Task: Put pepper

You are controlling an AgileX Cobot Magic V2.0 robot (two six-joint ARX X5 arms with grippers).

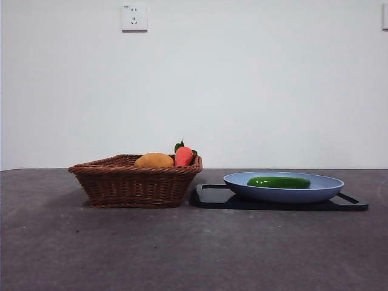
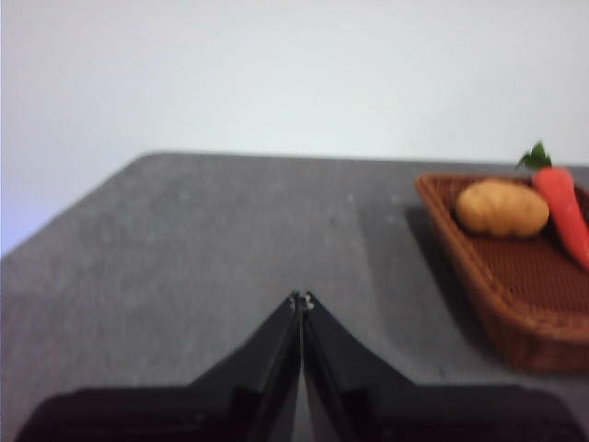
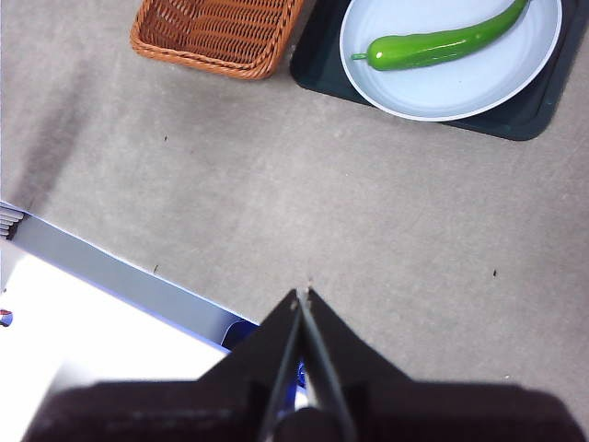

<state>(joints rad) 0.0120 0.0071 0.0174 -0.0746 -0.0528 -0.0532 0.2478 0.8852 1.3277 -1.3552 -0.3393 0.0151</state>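
A plain white wall with two wall plates (image 1: 134, 17) stands behind a dark grey, matte table (image 1: 182, 248). On the table, in the front view, one brown woven wicker basket (image 1: 136, 180) sits at about 9 o'clock of one flat black tray (image 1: 213, 197), the two just beside each other. The tray carries one round pale-blue plate (image 1: 327, 188). One glossy dark-green, elongated pepper (image 1: 278, 182) lies flat in the plate, its long axis running from 9 to 3 o'clock in the front view; in the right wrist view its small stem end (image 3: 359, 56) points toward the basket. The basket holds one rounded yellow-orange fruit (image 1: 154, 160) and one red-orange carrot-like item with green leaves (image 1: 183, 156), side by side. The left gripper (image 2: 301, 300) hangs over bare table near the basket, its black jaws pressed together on nothing. The right gripper (image 3: 303, 295) hovers well apart from the plate, jaws likewise together and empty.
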